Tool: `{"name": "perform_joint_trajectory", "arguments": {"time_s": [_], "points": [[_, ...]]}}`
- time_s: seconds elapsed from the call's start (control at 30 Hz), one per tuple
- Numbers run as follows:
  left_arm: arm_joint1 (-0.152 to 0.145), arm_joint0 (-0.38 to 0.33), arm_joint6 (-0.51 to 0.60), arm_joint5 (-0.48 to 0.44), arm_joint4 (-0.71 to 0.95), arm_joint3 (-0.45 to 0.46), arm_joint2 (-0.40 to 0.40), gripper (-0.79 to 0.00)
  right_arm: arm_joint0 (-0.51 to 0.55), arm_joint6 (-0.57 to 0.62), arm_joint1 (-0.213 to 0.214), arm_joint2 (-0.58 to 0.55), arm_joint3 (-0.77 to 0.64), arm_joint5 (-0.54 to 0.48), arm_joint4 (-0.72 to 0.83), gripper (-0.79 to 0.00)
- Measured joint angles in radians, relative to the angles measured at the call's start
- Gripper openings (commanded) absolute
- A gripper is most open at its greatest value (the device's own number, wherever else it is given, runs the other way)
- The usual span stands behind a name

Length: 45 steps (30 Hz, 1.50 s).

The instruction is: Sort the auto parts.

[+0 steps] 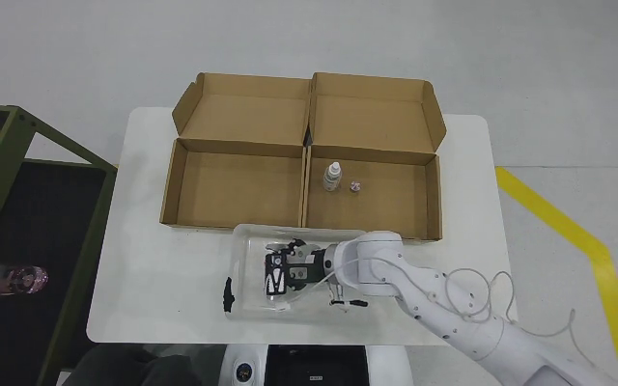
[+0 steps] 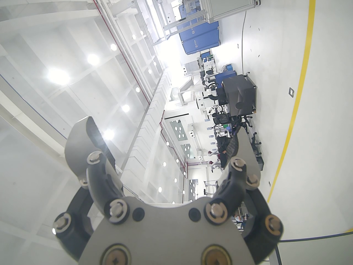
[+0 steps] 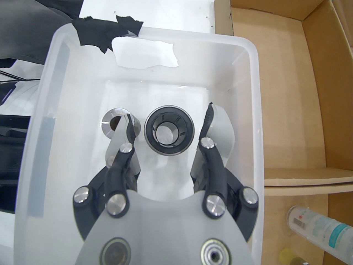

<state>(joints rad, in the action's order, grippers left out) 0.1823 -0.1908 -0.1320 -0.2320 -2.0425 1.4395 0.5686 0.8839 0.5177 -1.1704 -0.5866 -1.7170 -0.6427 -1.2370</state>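
Right gripper (image 3: pixel 168 124) is hanging inside the clear bin (image 3: pixel 249 84) at the bench's (image 1: pixel 145 251) 6 o'clock edge, jaws spread. Black-rimmed sleeve (image 3: pixel 180 133) is sitting between the jaws, touching neither. Sleeve is standing on end, long axis upright, bore facing the wrist camera. Smaller metal bushing (image 3: pixel 111 121) is sitting just outside one jaw. Left gripper (image 2: pixel 162 129) is pointing across the room, tilted slightly up, jaws spread.

Clear bin (image 1: pixel 253 232), lower centre: right pincer (image 3: pixel 168 124) inside with fingers spread. Black-ringed cylinder (image 3: pixel 169 150) between them, gap on each side. Metal sleeve (image 3: pixel 110 117) hard against one finger.
Left box (image 1: pixel 237 188), upper left: open floor.
Right box (image 1: pixel 396 193): bottle (image 1: pixel 332 176) and small part (image 1: pixel 355 185) near its left wall.
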Motion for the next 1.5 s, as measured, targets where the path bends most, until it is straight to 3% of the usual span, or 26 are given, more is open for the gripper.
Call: {"name": "perform_joint_trajectory", "arguments": {"time_s": [0.73,0.83,0.93,1.17,1.5], "points": [[0.0,0.0,0.0,0.0,0.0,0.0,0.0,0.0,-0.027,-0.005,-0.049,0.032,0.092,0.014,-0.032,-0.32],[0.0,0.0,0.0,0.0,0.0,0.0,0.0,0.0,-0.026,-0.005,-0.054,0.031,0.101,0.014,-0.029,-0.403],[0.0,0.0,0.0,0.0,0.0,0.0,0.0,0.0,-0.023,-0.009,-0.057,0.027,0.105,0.011,-0.021,-0.551],[0.0,0.0,0.0,0.0,0.0,0.0,0.0,0.0,-0.018,-0.02,-0.061,0.011,0.1,-0.004,-0.011,-0.785],[0.0,0.0,0.0,0.0,0.0,0.0,0.0,0.0,-0.007,-0.052,-0.059,-0.035,0.065,-0.037,0.034,-0.785]]}}
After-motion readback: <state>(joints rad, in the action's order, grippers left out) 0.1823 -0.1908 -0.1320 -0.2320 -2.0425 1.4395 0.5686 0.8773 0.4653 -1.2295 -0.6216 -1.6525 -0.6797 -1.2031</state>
